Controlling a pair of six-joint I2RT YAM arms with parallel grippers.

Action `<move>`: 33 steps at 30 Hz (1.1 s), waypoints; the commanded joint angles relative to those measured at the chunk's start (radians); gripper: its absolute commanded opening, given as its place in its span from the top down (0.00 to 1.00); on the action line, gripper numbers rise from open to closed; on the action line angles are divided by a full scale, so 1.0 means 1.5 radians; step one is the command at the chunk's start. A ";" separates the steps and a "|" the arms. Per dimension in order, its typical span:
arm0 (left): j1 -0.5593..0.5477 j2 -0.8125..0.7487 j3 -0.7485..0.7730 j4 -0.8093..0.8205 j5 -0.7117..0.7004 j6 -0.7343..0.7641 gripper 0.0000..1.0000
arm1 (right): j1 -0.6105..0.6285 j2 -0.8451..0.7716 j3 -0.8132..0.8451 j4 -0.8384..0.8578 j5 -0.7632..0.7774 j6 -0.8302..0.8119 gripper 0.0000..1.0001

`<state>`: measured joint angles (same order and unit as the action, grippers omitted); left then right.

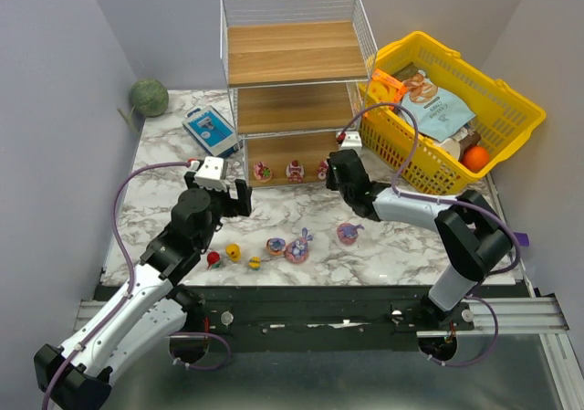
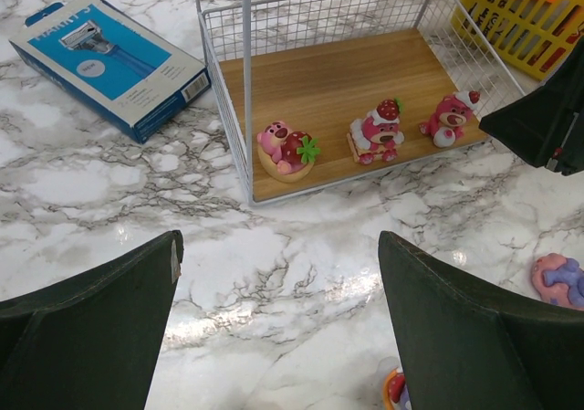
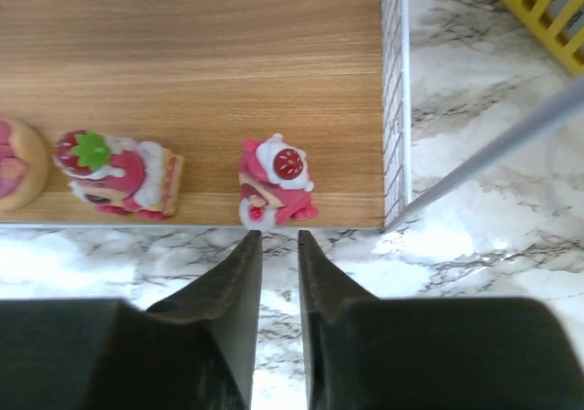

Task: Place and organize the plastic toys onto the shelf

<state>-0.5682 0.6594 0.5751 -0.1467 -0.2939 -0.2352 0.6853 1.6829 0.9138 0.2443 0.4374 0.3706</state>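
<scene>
A yellow basket [image 1: 511,109] of snacks, a blue-white box [image 1: 211,130], a green ball [image 1: 148,97].

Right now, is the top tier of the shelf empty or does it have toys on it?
Empty: the top board is bare; three toys stand on the bottom tier.

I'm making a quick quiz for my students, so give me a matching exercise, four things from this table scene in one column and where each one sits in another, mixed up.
Things:
1. blue and white cardboard box
2. round orange ball
3. pink strawberry-topped plastic toy
4. round green ball

Places:
A. inside the yellow plastic basket
B. bottom board of the white wire shelf
C. far left corner of the marble table
D. on the table left of the shelf

Pairs: 1-D, 2-A, 3-B, 4-C
</scene>
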 commanded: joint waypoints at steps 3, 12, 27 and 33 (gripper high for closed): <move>0.005 -0.013 -0.009 -0.002 0.013 -0.007 0.04 | 0.000 -0.020 -0.016 0.005 -0.029 0.076 0.80; 0.005 -0.019 -0.006 -0.007 0.010 -0.010 0.04 | 0.000 0.021 -0.004 -0.008 -0.047 0.156 0.99; 0.005 -0.022 -0.007 -0.009 0.002 -0.010 0.04 | 0.000 0.102 0.038 -0.023 -0.017 0.221 0.99; 0.005 -0.021 -0.007 -0.009 0.002 -0.011 0.04 | 0.000 0.104 0.025 0.006 0.016 0.247 0.99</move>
<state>-0.5674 0.6334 0.5751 -0.1604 -0.2943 -0.2413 0.6880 1.8183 0.9440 0.2256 0.3958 0.6979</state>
